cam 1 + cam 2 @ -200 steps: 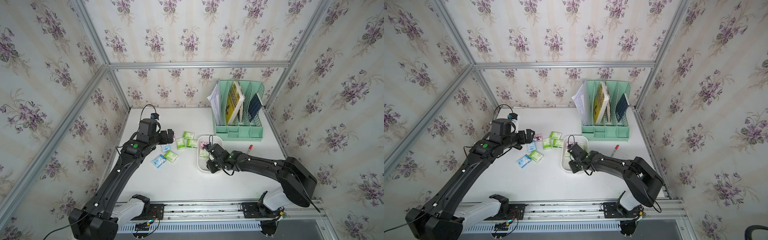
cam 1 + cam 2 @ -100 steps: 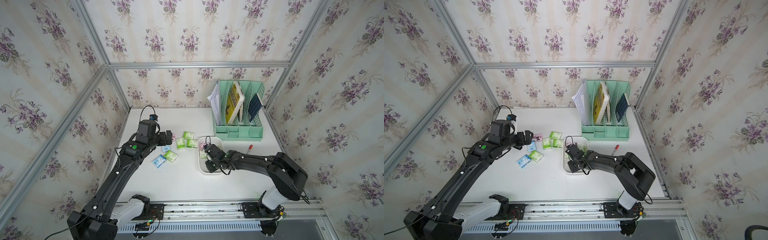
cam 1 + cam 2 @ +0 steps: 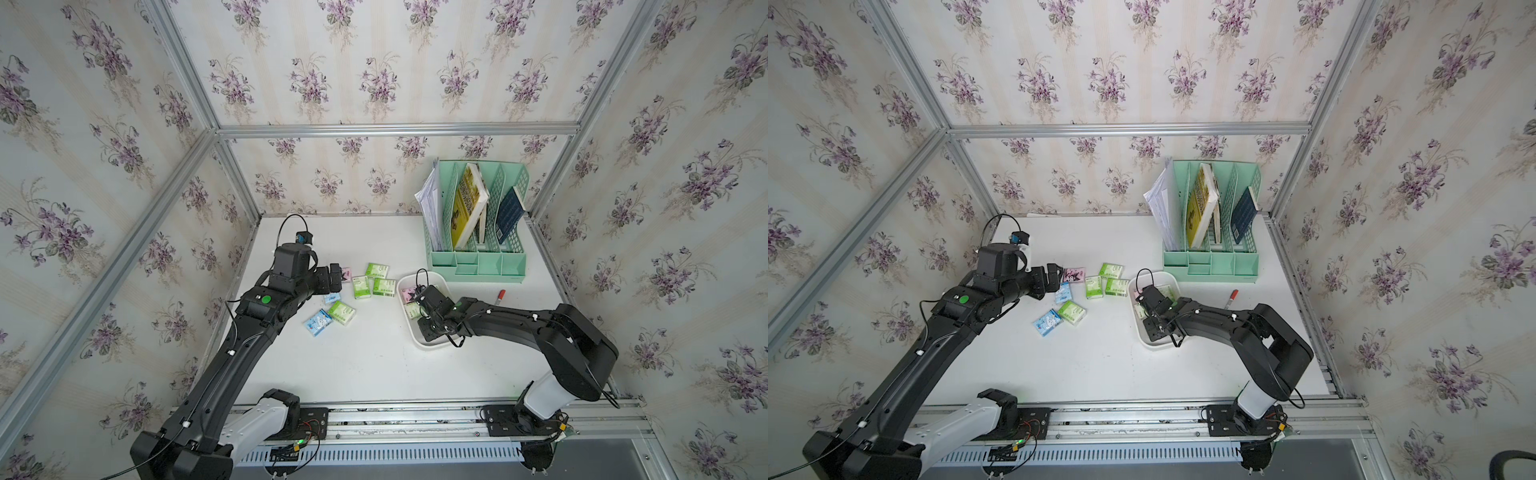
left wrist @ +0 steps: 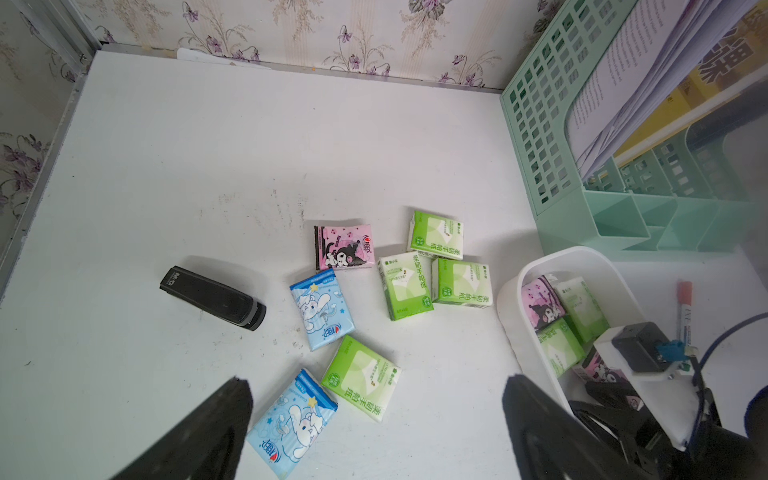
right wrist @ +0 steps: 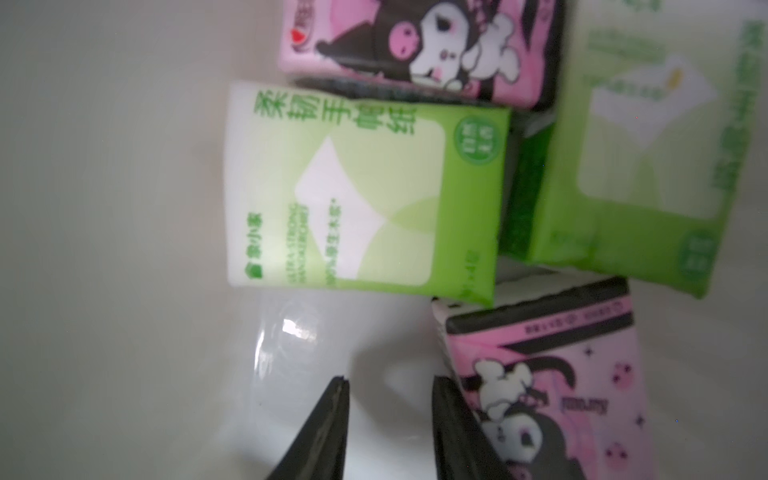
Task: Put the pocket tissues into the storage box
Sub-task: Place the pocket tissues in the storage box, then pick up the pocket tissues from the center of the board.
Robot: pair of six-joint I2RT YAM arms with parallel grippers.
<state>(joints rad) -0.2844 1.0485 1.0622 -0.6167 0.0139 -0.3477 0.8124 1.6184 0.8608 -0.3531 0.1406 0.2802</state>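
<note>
Several pocket tissues lie loose on the white table: green packs (image 4: 405, 284), two light blue ones (image 4: 322, 307) and a pink one (image 4: 345, 247). In both top views the white storage box (image 3: 405, 316) (image 3: 1138, 320) stands to their right. It holds green packs (image 5: 357, 195) and pink packs (image 5: 407, 45). My right gripper (image 5: 390, 379) (image 3: 426, 326) reaches down into the box. Its jaws stand narrowly open over the bare floor, with a pink pack (image 5: 552, 399) touching the outside of one finger. My left gripper (image 4: 376, 380) (image 3: 336, 279) hangs wide open above the loose packs, empty.
A black stapler (image 4: 214, 297) lies left of the loose packs. The mint green file organizer (image 3: 476, 232) with books stands at the back right, close behind the box. A red marker (image 3: 500, 295) lies right of the box. Walls enclose three sides.
The right arm's elbow has swung in while its gripper stayed in the box, jaws narrowing slightly. The left arm has barely moved.
</note>
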